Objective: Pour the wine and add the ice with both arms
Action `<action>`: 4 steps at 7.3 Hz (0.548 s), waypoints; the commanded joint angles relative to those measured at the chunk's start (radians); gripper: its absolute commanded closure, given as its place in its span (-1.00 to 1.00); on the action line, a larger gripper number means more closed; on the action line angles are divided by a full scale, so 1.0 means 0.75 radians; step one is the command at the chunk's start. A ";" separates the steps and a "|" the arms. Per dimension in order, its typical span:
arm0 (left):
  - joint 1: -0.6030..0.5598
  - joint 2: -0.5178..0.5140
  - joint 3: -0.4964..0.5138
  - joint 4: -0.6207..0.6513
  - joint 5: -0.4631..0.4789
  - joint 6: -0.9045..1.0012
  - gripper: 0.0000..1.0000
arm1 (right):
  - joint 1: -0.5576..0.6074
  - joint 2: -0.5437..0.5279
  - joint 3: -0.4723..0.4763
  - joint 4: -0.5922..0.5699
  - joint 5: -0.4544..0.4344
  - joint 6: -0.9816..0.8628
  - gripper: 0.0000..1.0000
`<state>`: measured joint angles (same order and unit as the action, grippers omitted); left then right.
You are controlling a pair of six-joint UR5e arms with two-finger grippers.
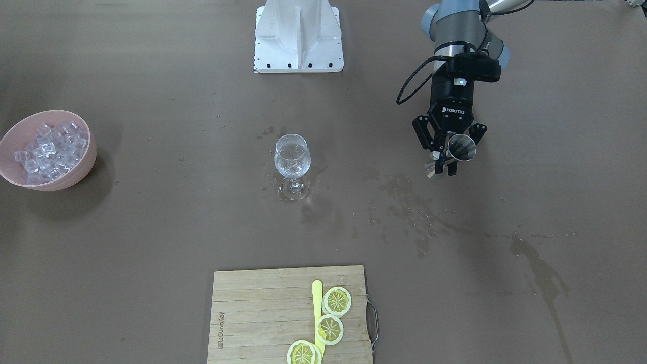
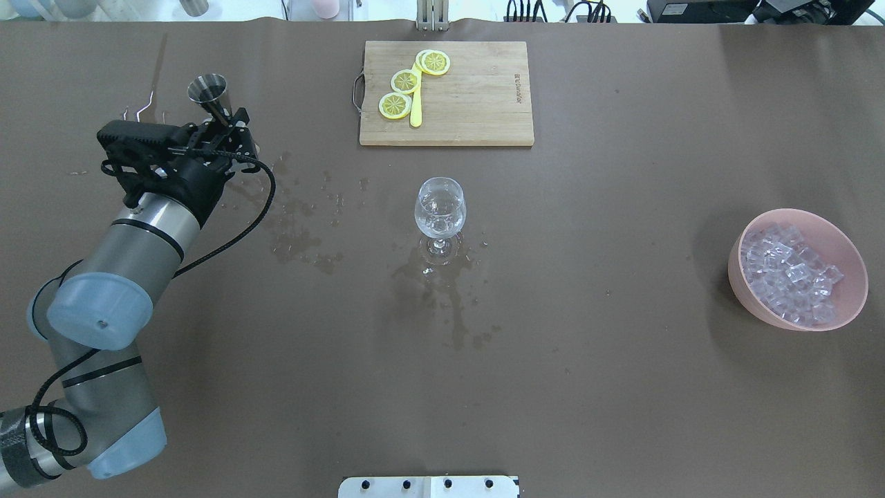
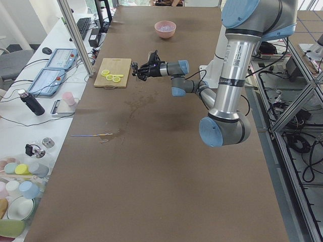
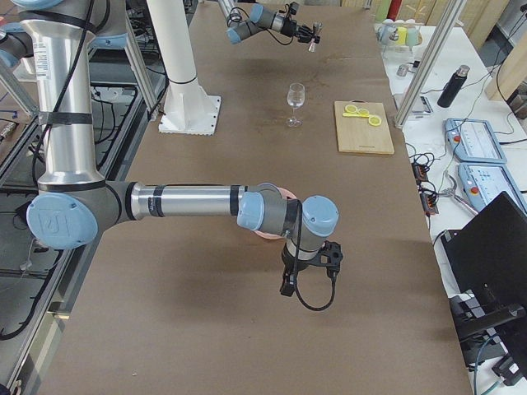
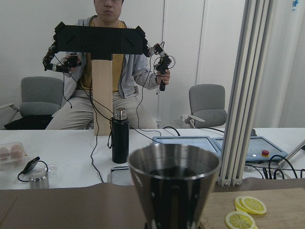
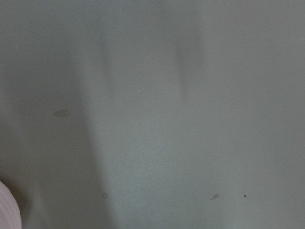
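Observation:
A clear stemmed glass (image 1: 292, 157) (image 2: 440, 207) stands upright mid-table with a small measure of near-colourless wine in its bowl. My left gripper (image 1: 447, 163) (image 2: 231, 123) hovers above the table well off to the glass's side. It is shut on a steel jigger (image 1: 462, 147) (image 2: 209, 90) (image 5: 174, 186), held mouth up, with a dark inside. Ice (image 1: 50, 146) (image 2: 788, 271) fills a pink bowl (image 1: 76, 177) (image 2: 760, 308) at the opposite end. My right gripper (image 4: 309, 265) shows only in the exterior right view, in front of the bowl. It is empty, but I cannot tell whether it is open or shut.
A wooden cutting board (image 1: 252, 313) (image 2: 477, 104) with lemon slices (image 1: 336, 301) and a yellow knife lies at the operators' edge. Wet splashes (image 1: 404, 202) (image 2: 297, 235) mark the brown table around the glass. The white pedestal (image 1: 298, 35) stands at the robot's side. A person sits beyond the table.

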<state>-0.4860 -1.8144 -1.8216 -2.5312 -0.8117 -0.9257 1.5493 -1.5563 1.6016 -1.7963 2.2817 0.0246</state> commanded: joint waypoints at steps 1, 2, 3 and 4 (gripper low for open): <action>0.008 -0.055 0.005 0.022 -0.065 0.029 1.00 | 0.000 -0.001 -0.008 0.000 0.009 0.000 -1.00; 0.008 -0.088 -0.009 0.031 -0.162 0.066 1.00 | 0.000 0.001 -0.022 0.002 0.021 0.000 -1.00; 0.010 -0.113 -0.005 0.029 -0.222 0.066 1.00 | 0.000 0.001 -0.031 0.002 0.022 -0.002 -1.00; 0.008 -0.141 -0.007 0.029 -0.312 0.066 1.00 | 0.000 0.001 -0.033 0.002 0.022 0.000 -1.00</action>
<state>-0.4798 -1.8939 -1.8255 -2.5105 -0.9692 -0.8800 1.5493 -1.5557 1.5816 -1.7950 2.2966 0.0239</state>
